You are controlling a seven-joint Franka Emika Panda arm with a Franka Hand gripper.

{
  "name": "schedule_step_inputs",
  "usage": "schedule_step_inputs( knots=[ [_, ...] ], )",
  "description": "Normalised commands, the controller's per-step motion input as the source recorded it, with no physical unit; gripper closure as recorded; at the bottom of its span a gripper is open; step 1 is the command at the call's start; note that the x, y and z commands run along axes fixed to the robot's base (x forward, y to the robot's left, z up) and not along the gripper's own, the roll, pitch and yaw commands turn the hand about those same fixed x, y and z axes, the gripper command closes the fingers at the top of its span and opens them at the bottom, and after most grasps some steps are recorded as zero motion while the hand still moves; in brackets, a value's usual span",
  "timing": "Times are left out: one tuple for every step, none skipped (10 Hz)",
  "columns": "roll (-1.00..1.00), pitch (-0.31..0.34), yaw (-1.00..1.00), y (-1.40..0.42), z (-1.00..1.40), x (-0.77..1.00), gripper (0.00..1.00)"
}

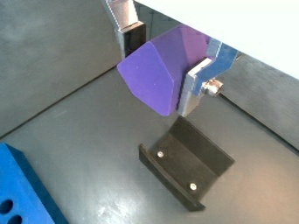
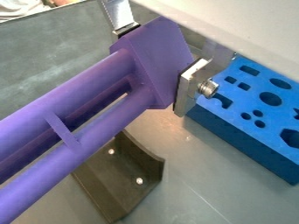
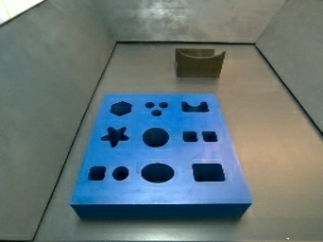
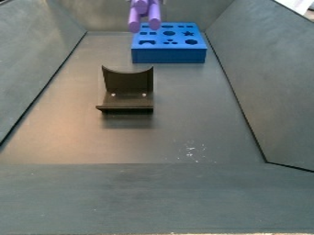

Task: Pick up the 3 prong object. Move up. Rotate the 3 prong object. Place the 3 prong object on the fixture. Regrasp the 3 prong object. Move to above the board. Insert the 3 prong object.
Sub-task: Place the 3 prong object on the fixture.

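My gripper [image 1: 160,66] is shut on the 3 prong object [image 1: 155,77], a light-purple piece whose flat head sits between the silver fingers [image 1: 195,85]. In a wrist view its long prongs [image 2: 70,131] run away from the gripper [image 2: 156,61]. The piece is held in the air, clear of the floor. The dark fixture [image 1: 187,164] stands on the floor below it, with nothing on it. In a side view the 3 prong object [image 4: 145,14] hangs at the upper edge, and the gripper itself is out of frame. The blue board [image 3: 158,151] lies flat with its cut-outs unfilled.
Grey sloping walls [image 4: 43,83] enclose the grey floor [image 4: 185,128]. The fixture [image 4: 125,89] stands apart from the board [image 4: 170,43], with bare floor between them. In a wrist view the board [image 2: 251,109] lies close beside the gripper and the fixture [image 2: 117,179] below the prongs.
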Motion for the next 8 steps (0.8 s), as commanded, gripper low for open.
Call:
schedule_step_inputs(
  knots=[
    [-1.0, 0.115, -0.02, -0.36, -0.65, 0.69, 1.0],
    [-1.0, 0.112, -0.02, -0.34, -0.63, 0.64, 1.0],
    [-1.0, 0.101, -0.04, -0.13, -0.39, 0.56, 1.0],
    [-1.0, 0.099, -0.04, -0.07, -0.2, 0.47, 1.0],
    [-1.0, 0.119, -0.05, -0.02, -0.07, 0.28, 1.0],
    [-1.0, 0.127, -0.06, 0.0, -0.05, 0.2, 1.0],
    [-1.0, 0.13, -0.07, 0.02, -0.04, 0.07, 1.0],
    [-1.0, 0.122, -0.08, 0.02, -0.02, 0.05, 1.0]
  ],
)
